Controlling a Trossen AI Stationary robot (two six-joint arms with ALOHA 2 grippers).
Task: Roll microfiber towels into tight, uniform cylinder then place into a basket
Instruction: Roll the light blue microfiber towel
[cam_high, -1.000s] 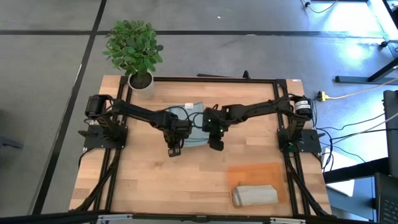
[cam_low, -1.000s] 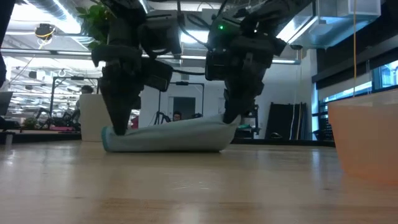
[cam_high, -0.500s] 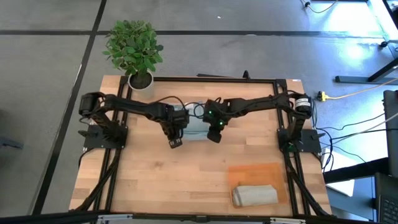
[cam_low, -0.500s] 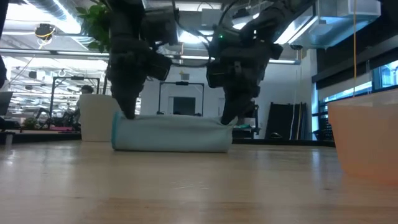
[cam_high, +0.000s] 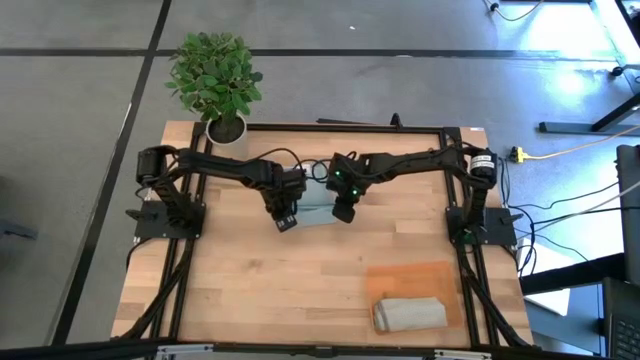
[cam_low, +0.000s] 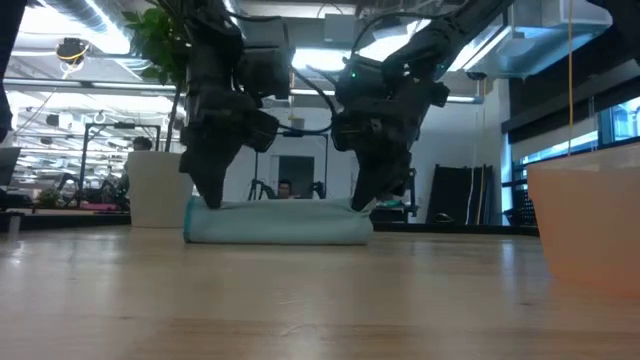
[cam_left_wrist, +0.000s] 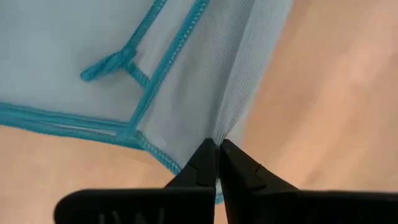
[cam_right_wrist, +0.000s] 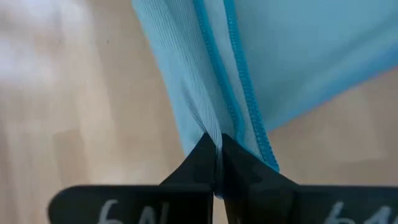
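The pale blue-grey towel (cam_high: 313, 206), with a teal hem, lies partly rolled on the table's far middle. In the low view it shows as a low roll (cam_low: 280, 222). My left gripper (cam_high: 285, 216) is shut on its left end and also shows in the low view (cam_low: 212, 200). My right gripper (cam_high: 343, 209) is shut on its right end and also shows in the low view (cam_low: 360, 203). The grey-beige towel (cam_high: 410, 313) lies rolled in the orange-brown basket (cam_high: 400, 276) at the near right. My left gripper pinches a fold of the blue towel (cam_left_wrist: 229, 118) between its two fingertips, at the roll's left end. The fingers come from above, pointing down. The towel rests on the table. My right gripper pinches a fold beside the teal hem (cam_right_wrist: 208, 121) between its two fingertips, at the roll's right end. The fingers come from above, pointing down. The towel rests on the table.
A plant in a white pot (cam_high: 226, 128) stands at the far left corner, and shows in the low view (cam_low: 155, 190). A black frame (cam_high: 340, 128) runs along the table's edges. The basket's wall (cam_low: 590, 225) rises at the right of the low view.
Both grippers have moved toward the table's far edge, staying shut on the blue towel. They have carried the towel's near part up and over, so it now lies as a low roll farther back; its far part stayed on the table.
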